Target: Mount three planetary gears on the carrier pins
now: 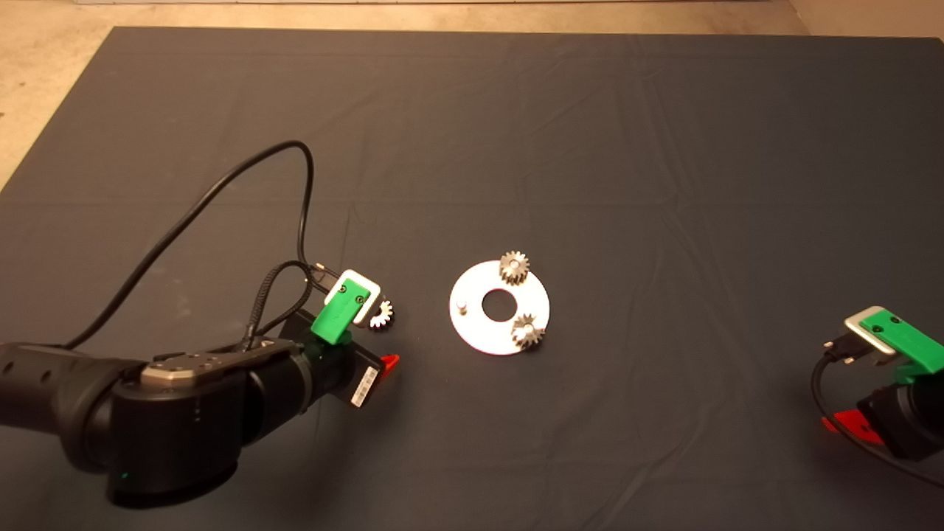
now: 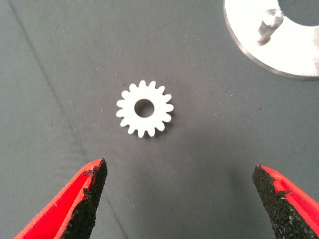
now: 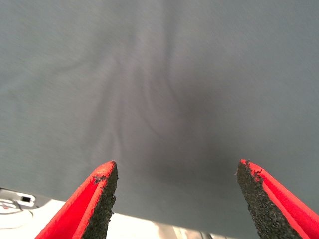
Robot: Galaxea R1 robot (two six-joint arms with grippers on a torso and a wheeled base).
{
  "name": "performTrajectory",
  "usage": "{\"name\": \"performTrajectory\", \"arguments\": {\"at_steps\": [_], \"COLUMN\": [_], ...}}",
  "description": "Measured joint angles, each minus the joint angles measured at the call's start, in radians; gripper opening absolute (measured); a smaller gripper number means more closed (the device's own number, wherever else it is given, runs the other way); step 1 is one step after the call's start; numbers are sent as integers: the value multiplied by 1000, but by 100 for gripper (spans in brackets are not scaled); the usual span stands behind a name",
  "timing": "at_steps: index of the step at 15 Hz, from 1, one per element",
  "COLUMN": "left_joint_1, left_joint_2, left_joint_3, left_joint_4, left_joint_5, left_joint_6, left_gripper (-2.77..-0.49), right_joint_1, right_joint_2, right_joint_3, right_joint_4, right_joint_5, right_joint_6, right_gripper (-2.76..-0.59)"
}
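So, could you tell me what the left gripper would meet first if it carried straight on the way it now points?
Most likely the loose planetary gear lying flat on the mat: the left gripper is open, with the gear ahead between its fingers. Depth is unclear; the carrier plate lies further off to one side.

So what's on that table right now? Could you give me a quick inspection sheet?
Surface: dark mat, wrinkled.
Job's things: round silver plate carries two gears; one pin bare; third gear lies flat on the mat beside the plate.
Clutter: nothing seen.
Grippers: left gripper open, above the loose gear; right gripper open, parked at the mat's lower right.
Cables: black cable loops from the left arm.
Surroundings: pale floor.
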Motion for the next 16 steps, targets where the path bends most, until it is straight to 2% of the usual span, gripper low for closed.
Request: {"name": "performTrajectory", "arguments": {"at_steps": [1, 2, 6, 10, 16], "left_joint_1": [0, 0, 0, 0, 0], "left_joint_2": [4, 7, 8, 13, 18], "left_joint_3": [-5, -10, -30, -69, -97], "left_joint_4": [0, 0, 1, 1, 2], "left_joint_5": [0, 0, 0, 0, -1], "left_joint_6": [9, 18, 57, 91, 99], "left_gripper": [-118, -118, -118, -118, -118], "right_joint_1": [0, 0, 0, 0, 0], "right_joint_2": [0, 0, 3, 2, -2], "right_joint_3": [0, 0, 0, 0, 0], "right_joint_4": [0, 0, 1, 1, 1], "right_joint_5": [20, 30, 57, 60, 61], "right_joint_6": [0, 0, 0, -2, -8], "right_gripper": [-160, -160, -160, -160, -160]}}
